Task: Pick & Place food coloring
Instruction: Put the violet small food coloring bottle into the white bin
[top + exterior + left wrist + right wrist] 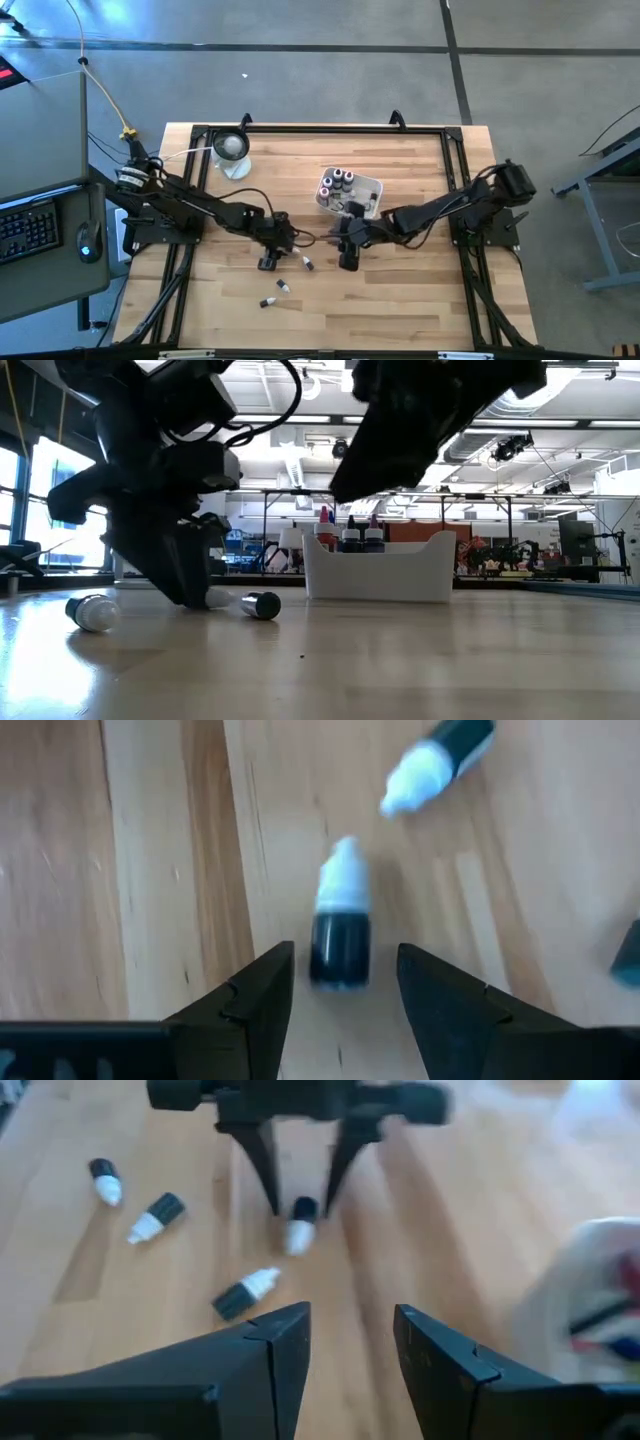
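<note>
Several food coloring bottles (pixel 343 181) sit in white tray (pixel 372 190); four remain beside it, left gripper (pixel 343 982) released astride one (pixel 340 925).

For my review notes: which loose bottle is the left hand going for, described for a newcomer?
Start at the white tray mid-table, then look to the left hand. The bottle lies flat between its open fingers, dark body, white cap; the other loose bottles lie outside them.

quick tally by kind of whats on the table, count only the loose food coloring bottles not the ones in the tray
loose food coloring bottles: 4
white tray: 1
small lamp: 1
total: 6
</note>
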Robot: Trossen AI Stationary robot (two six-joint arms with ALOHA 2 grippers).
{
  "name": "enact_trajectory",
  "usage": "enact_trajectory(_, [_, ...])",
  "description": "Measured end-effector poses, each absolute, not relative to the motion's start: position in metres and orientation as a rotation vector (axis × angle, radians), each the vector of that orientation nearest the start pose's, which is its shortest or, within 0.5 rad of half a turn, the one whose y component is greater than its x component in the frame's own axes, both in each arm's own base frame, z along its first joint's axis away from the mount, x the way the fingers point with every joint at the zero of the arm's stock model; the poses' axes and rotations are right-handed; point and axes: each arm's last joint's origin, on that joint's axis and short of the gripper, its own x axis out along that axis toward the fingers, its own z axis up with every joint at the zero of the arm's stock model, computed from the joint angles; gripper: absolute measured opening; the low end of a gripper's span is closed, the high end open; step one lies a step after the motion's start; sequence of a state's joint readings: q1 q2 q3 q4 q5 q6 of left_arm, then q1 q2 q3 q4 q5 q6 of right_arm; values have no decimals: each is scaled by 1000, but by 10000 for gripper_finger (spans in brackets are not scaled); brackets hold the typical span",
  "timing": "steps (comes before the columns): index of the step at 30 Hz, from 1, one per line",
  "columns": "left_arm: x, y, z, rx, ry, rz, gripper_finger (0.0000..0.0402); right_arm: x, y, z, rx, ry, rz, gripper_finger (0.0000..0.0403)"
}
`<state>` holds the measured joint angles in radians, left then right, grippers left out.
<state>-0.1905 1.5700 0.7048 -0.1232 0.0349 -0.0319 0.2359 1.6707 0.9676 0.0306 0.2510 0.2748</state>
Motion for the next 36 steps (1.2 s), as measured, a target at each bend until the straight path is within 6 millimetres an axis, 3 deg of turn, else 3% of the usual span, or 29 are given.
enact_trajectory(8, [275,-54,141,46,958,-192,177,364,91,145,137,617,24,139])
enact_trajectory(13, [276,-54,140,47,963,-189,173,367,92,134,193,624,-1,139])
enact_trajectory(17, [277,-53,133,51,981,-136,141,367,92,133,200,624,-7,139])
enact_trajectory(23, [279,-52,133,23,972,-66,76,365,92,141,321,628,8,139])
enact_trajectory(27, [284,-53,141,15,936,-68,61,355,91,160,330,679,47,139])
enact_trajectory(32, [311,-53,176,124,785,63,83,324,83,187,288,842,-13,139])
enact_trajectory(36, [333,-47,216,224,642,224,91,288,72,204,326,980,-286,139])
